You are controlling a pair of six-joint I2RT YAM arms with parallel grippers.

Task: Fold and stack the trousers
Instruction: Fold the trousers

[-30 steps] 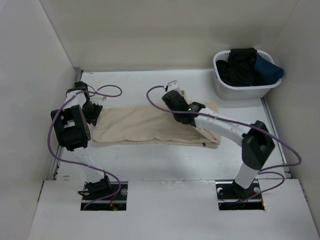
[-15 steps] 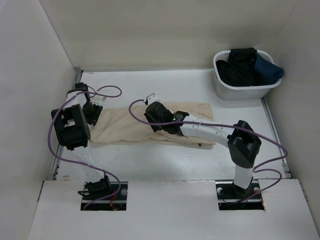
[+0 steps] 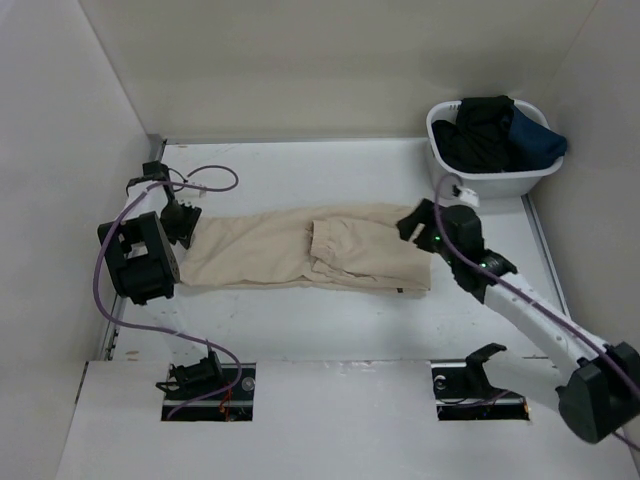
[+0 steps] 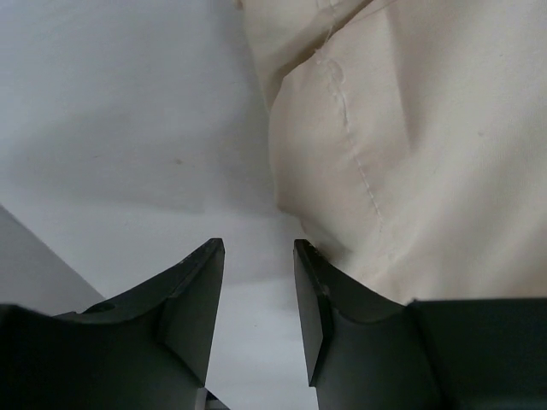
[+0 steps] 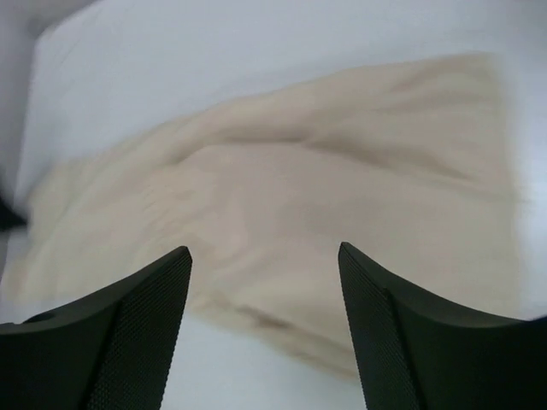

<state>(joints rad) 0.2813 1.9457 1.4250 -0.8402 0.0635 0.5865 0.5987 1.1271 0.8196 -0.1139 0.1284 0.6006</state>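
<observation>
**Q:** Where is the garment?

**A:** The long light beige cotton trousers lie flat on the white table. They stretch crosswise from my left side to my right, with both legs together. A small dark label shows on the near edge at the right end. Near the middle there is a raised pocket or a fold, and I cannot tell which.

**Q:** And your left claw?

**A:** My left claw sits low at the far corner of the left end. Its fingers stand a little apart. My wrist camera shows only bare table between them. The stitched edge of the cloth lies just beside my right-hand finger, and I cannot tell whether it touches. That claw grips nothing.

**Q:** The right one?

**A:** My right claw is spread wide and holds nothing. It hangs above the right end of the trousers, and the beige cloth fills the view below the fingers. That picture is blurred, so the seams are lost.

**Q:** What else is on the table?

**A:** A white plastic basket stands in the far right corner, close to the trousers. It is heaped with black and navy garments. A purple cable loops over the table by my left arm.
</observation>
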